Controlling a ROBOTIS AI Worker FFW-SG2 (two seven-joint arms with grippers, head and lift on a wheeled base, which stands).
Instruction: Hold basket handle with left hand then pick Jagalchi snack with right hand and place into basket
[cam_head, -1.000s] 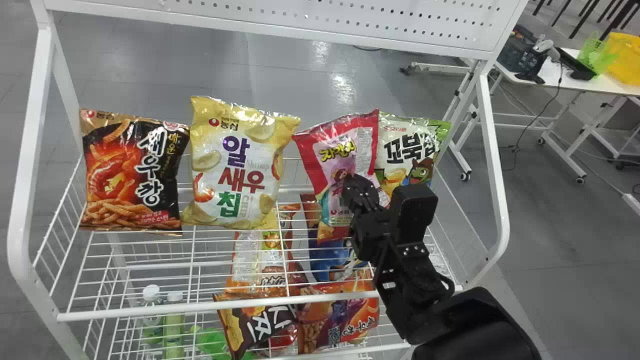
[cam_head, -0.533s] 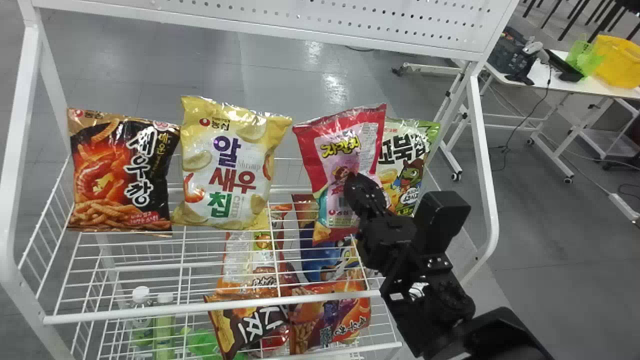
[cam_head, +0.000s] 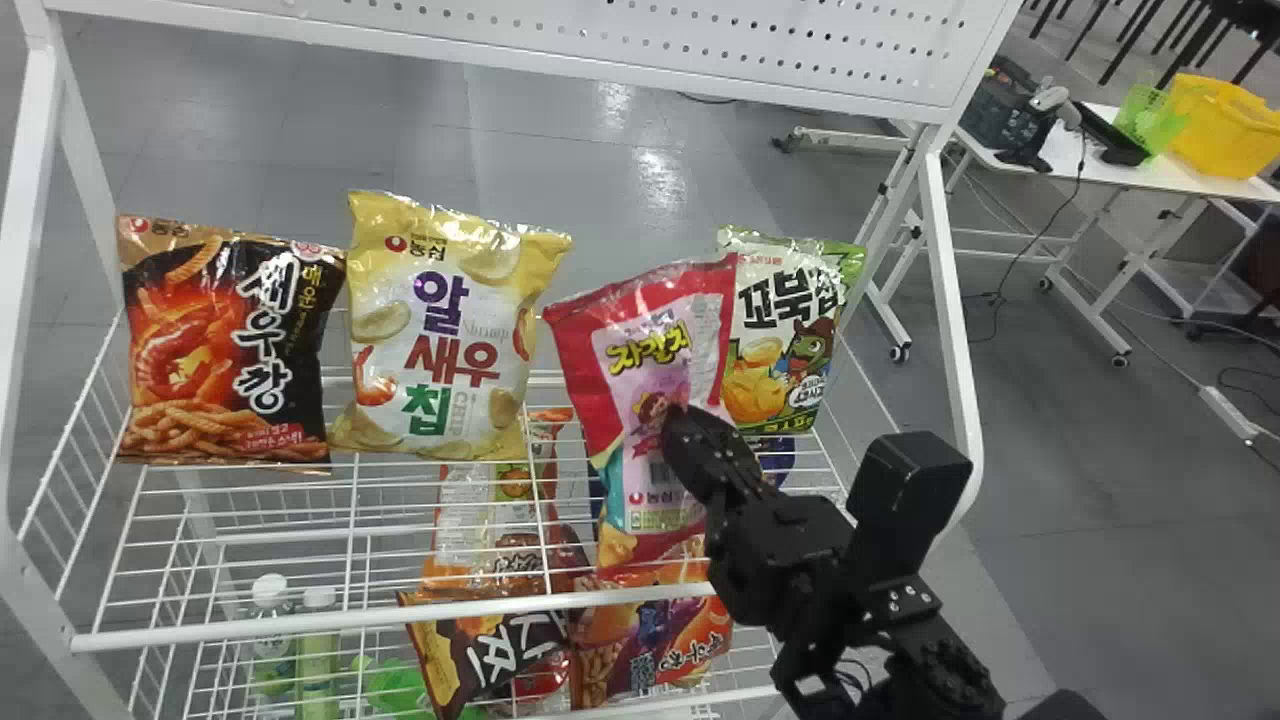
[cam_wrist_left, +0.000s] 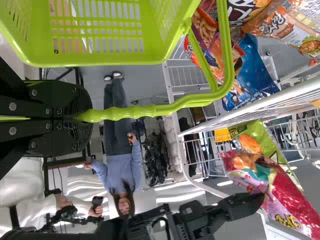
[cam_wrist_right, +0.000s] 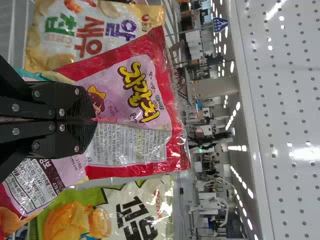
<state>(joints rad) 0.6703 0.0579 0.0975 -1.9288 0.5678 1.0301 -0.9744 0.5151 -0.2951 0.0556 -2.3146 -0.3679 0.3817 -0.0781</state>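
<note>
In the head view my right gripper (cam_head: 690, 430) is at the front of the Jagalchi snack (cam_head: 665, 360), a red and pink bag hanging upright, slightly tilted, above the wire shelf. From the right wrist view, the right gripper (cam_wrist_right: 94, 120) is shut on the middle of the Jagalchi snack (cam_wrist_right: 125, 150), pinching its front film. My left gripper (cam_wrist_left: 89, 117) is shut on the wavy handle (cam_wrist_left: 150, 111) of the green basket (cam_wrist_left: 100, 61). The right gripper and bag are off to the side of that basket, apart from it.
A black-orange bag (cam_head: 225, 350), a yellow bag (cam_head: 445, 340) and a green-white bag (cam_head: 790, 330) stand on the upper shelf. Its white front rail (cam_head: 400, 617) crosses above several bags and bottles lower down. A curved white frame post (cam_head: 955, 330) stands at the right.
The Jagalchi snack has come away from the back of the shelf toward the front and lower in view, carried by the right gripper. The green-white bag behind it is more exposed. The head view has shifted slightly.
</note>
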